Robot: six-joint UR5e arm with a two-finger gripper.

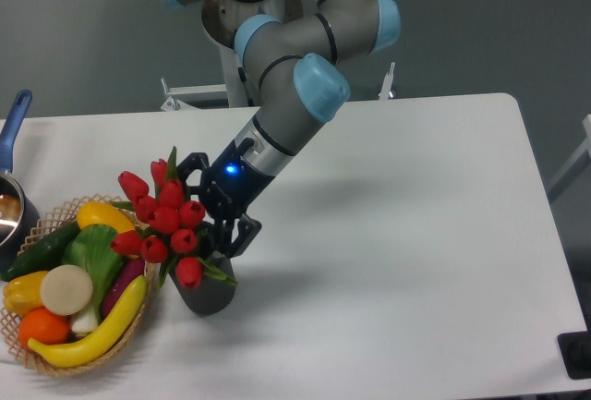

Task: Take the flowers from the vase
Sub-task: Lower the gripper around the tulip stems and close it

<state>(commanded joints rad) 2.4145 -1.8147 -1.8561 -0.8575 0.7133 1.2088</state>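
**Student:** Starting at the near edge of the desk (397, 261), what lies closest?

**Instructor:** At the near left corner, a wicker basket (138, 326) holds a banana (97, 333), an orange (43, 326), a pale round slice (66, 289), a leafy green vegetable (92, 257), a purple aubergine (125, 282), a cucumber (42, 250) and yellow peppers (103, 216).

**Student:** And the vase?

**Instructor:** The vase (208, 296), a small dark cylinder, stands upright just beside the basket's right rim. The flowers (164, 218), a bunch of red tulip buds with green leaves, rise from its mouth and tilt left over the basket's far rim. The lowest bud hangs just above the vase's mouth.

**Student:** How does the claw stand?

**Instructor:** The gripper (217, 220), black with a blue light on its wrist, reaches down and to the left, set against the right side of the bunch above the vase. One finger (194, 162) shows behind the upper buds, another linkage (242, 230) near the vase. Whether the jaws are closed on the stems cannot be told; the buds hide them.

**Student:** What lies farther back?

**Instructor:** At the left edge, a saucepan (11, 211) with a blue handle (16, 114). The arm (305, 86) runs back to its base past the far edge.
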